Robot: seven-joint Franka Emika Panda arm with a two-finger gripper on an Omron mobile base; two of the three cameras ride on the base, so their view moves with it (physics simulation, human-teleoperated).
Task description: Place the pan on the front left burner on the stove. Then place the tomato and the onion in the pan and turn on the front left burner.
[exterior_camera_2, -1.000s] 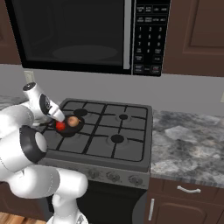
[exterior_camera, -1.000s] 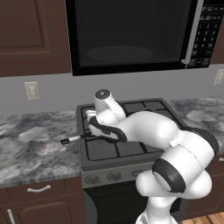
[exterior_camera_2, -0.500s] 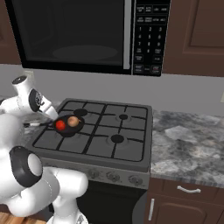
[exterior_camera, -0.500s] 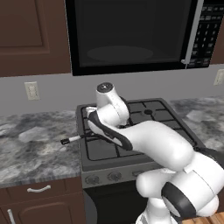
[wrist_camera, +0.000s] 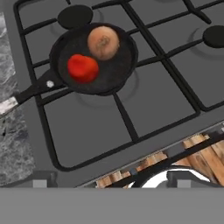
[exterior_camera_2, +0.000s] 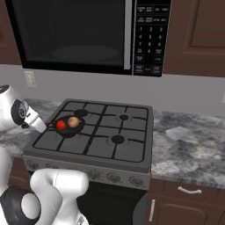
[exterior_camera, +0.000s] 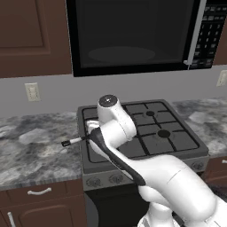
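Observation:
The black pan (wrist_camera: 94,59) sits on the grate over the stove's (exterior_camera_2: 101,149) front left burner, which it hides. Its thin handle (wrist_camera: 30,89) points left toward the counter. Inside lie the red tomato (wrist_camera: 83,68) and the tan-brown onion (wrist_camera: 103,42), side by side. They show again as tomato (exterior_camera_2: 61,125) and onion (exterior_camera_2: 73,121). My gripper (exterior_camera_2: 43,126) hangs just left of the pan, above the stove's front left part. It looks down on the pan and holds nothing; its fingertips are wide apart. In the left base view my arm covers the pan except for its handle (exterior_camera: 73,141).
A row of knobs (exterior_camera_2: 110,176) lines the stove's front panel. Marble counter (exterior_camera_2: 189,140) lies on both sides. The black microwave (exterior_camera_2: 88,35) hangs above the stove. The other burners (wrist_camera: 214,35) are bare.
My arm has drawn back from the pan toward the left and front. Pan, tomato and onion have stayed in place.

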